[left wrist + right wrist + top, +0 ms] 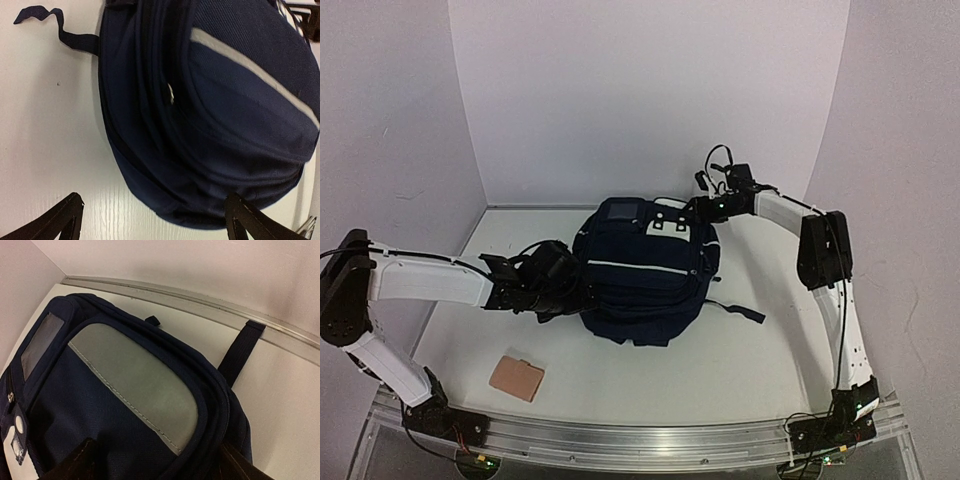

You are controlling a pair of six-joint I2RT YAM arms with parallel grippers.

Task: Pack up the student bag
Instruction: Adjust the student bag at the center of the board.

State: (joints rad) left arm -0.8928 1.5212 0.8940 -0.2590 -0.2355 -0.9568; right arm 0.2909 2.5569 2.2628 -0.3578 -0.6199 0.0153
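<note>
The student bag (645,270), a dark navy backpack with a pale stripe and a white patch near its top, lies flat in the middle of the table. My left gripper (572,290) is at the bag's left edge. In the left wrist view the left gripper (155,222) is open wide, with the bag's rounded edge (200,150) between its fingertips (65,220). My right gripper (705,210) is at the bag's far right corner. In the right wrist view the right gripper (157,465) is open, straddling the bag's top (135,380) by its grey panel.
A small tan card-like piece (516,378) lies on the table at the near left. A black strap (740,312) trails from the bag's right side. Another strap (240,352) runs to the back wall. White walls enclose the table on three sides.
</note>
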